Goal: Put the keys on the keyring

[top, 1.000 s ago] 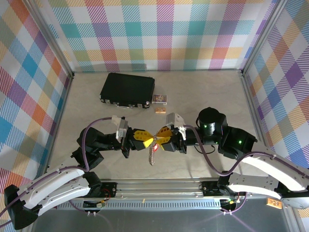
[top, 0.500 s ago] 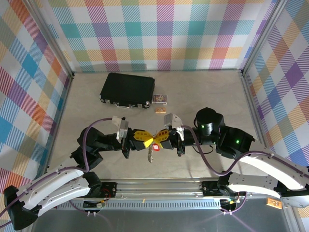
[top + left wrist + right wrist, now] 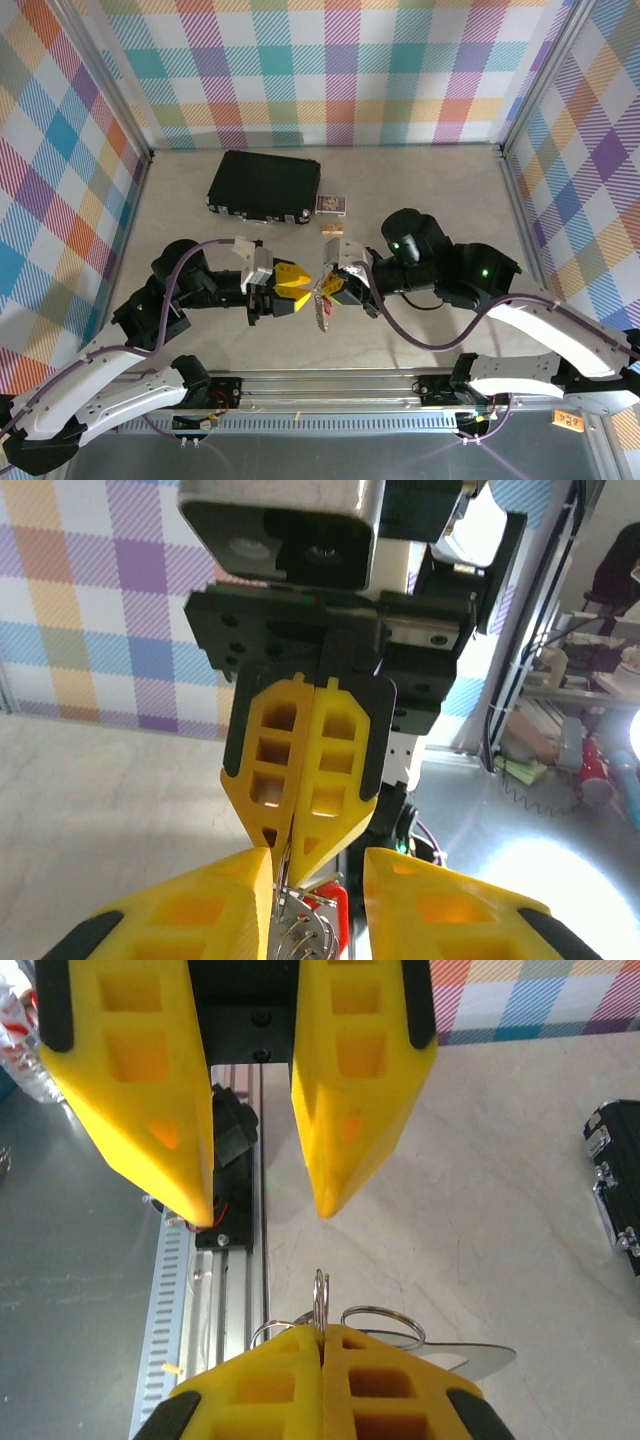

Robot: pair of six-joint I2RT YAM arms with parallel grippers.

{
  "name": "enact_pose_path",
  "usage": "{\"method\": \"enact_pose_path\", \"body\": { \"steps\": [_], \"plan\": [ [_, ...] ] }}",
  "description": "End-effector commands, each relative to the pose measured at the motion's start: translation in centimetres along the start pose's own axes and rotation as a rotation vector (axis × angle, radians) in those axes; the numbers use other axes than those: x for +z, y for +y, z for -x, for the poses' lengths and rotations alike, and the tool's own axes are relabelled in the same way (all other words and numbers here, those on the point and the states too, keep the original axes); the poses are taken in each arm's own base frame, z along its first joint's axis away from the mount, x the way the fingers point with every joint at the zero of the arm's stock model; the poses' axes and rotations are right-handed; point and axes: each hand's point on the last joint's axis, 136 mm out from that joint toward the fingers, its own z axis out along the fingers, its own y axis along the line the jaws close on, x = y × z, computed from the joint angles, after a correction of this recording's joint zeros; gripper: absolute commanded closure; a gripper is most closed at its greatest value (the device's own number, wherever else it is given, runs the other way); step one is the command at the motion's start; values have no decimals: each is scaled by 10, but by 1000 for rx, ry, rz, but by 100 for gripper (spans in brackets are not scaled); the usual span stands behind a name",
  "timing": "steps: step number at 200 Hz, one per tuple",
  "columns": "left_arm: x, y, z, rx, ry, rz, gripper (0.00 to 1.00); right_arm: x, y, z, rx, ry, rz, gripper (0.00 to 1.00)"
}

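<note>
The left arm reaches in from the lower left of the counter point(image 3: 180, 230). The left tool point(image 3: 302, 293) points right, toward the middle of the counter. Its two yellow fingers point(image 3: 140, 1080) are spread, with a clear gap between the tips, and nothing is held in that gap. In the right wrist view, the left tool's fingertips hang just above the metal ring without touching it.

The keys point(image 3: 321, 315) hang between the two tools as a small silvery bunch, below the fingertips and off the counter surface. In the right wrist view, wire loops and one flat silver blade fan out to the right of the pinch point.

The keyring point(image 3: 338, 905) sits at the same spot. Its red tag hangs just under the tips of the right tool, touching the silver loops. Its thin metal ring stands edge-on in the pinch.

The right tool point(image 3: 325, 290) points left and faces the left tool tip to tip. Its yellow fingers are pressed together, pinching the ring of the keyring. The right arm curves in from the lower right.

A black case point(image 3: 265, 185) lies flat at the back of the counter. A small card box point(image 3: 331, 205) lies just beside its right end, and a small tan block point(image 3: 332, 228) lies near the box, on its near side.
</note>
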Motion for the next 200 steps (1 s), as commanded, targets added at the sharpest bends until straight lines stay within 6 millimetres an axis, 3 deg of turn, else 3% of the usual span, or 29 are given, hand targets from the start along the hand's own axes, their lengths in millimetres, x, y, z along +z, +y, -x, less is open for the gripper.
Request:
{"method": "enact_pose_path", "body": {
  "steps": [1, 44, 123, 189, 200],
  "plan": [
    [2, -8, -15, -15, 77, -51, 69, -7, 9, 1, -51, 28, 47, 100],
    [1, -4, -18, 4, 96, -23, 70, -1, 11, 4, -60, 57, 85, 100],
    [3, 0, -24, 1, 112, -10, 89, 4, 15, 5, -63, 60, 109, 100],
    [9, 1, -26, -5, 97, -27, 88, 3, 16, 7, -62, 40, 106, 100],
    [9, 1, -18, 19, 66, -26, 88, 2, 16, 8, -61, 34, 105, 100]
  ]
}}
